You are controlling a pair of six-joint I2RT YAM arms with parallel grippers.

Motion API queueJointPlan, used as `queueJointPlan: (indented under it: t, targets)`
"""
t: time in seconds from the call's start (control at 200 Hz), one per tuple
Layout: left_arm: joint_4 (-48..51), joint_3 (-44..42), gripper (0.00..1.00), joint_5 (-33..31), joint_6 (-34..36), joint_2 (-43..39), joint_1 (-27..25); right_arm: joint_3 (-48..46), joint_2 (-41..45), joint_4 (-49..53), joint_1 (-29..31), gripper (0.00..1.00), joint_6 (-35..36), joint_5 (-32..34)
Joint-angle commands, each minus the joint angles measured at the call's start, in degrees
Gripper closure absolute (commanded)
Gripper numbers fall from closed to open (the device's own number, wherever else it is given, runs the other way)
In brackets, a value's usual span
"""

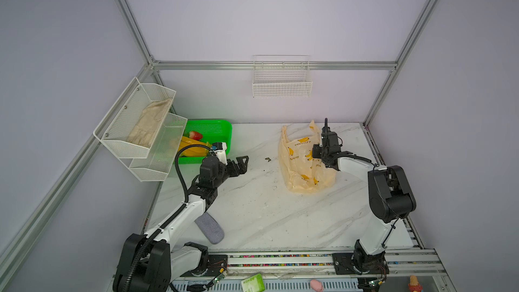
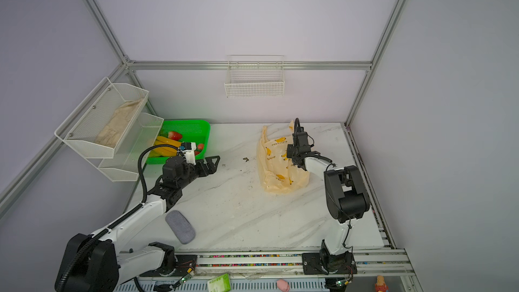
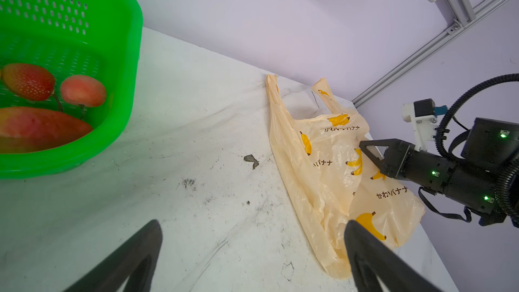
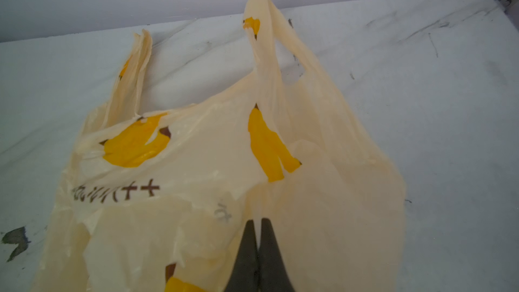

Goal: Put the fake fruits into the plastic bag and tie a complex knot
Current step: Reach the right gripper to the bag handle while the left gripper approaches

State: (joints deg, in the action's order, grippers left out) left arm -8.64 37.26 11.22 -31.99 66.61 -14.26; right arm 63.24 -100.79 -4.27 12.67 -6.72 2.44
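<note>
Orange-cream bag (image 1: pixel 304 169) lies at your right in both top views; fruits (image 1: pixel 193 147) sit in the basket (image 1: pixel 224 126) — none bagged, no knot yet; left wrist: left gripper (image 3: pixel 252 223) gapes wide, empty; right wrist: right gripper (image 4: pixel 258 228) is closed — apparently pinching the bag's film.

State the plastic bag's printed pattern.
Yellow bananas and dark lettering on the pale orange plastic bag; clearest in right wrist view.

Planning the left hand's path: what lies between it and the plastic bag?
In both top views, only marble tabletop with one small dark mark separates the left hand from the plastic bag.
</note>
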Motion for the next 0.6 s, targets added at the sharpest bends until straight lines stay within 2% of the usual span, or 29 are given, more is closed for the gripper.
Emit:
queueJointPlan:
  t: [0.0,0.045,0.15,0.21,0.31,0.43,0.595]
  targets:
    - [4.21,7.69,0.00,4.53,-2.55,-3.04,-0.50,-1.85,7.97,-3.37,-2.11,1.00,4.09,-15.03]
    - [6.49,9.28,0.00,5.90,-2.56,-3.62,-0.50,-1.12,8.95,-2.65,-2.04,1.00,4.71,-21.23]
    - [13.99,14.64,0.00,7.14,-0.24,-4.12,-0.59,3.51,7.32,2.88,-1.50,1.00,9.77,-41.54]
    - [17.46,17.25,0.00,6.59,1.33,-4.13,-0.75,6.26,6.20,7.51,-0.01,1.00,13.87,-47.75]
    - [22.22,20.88,0.00,6.93,5.00,-3.19,-1.29,7.79,6.58,12.00,3.84,1.00,21.34,-50.68]
    - [28.40,25.31,0.01,8.52,10.93,-0.65,-3.64,7.36,6.72,9.93,5.05,1.00,23.43,-54.40]
    - [25.20,25.92,0.01,8.06,13.99,3.18,-8.88,12.60,2.84,17.08,5.09,1.00,30.12,-57.17]
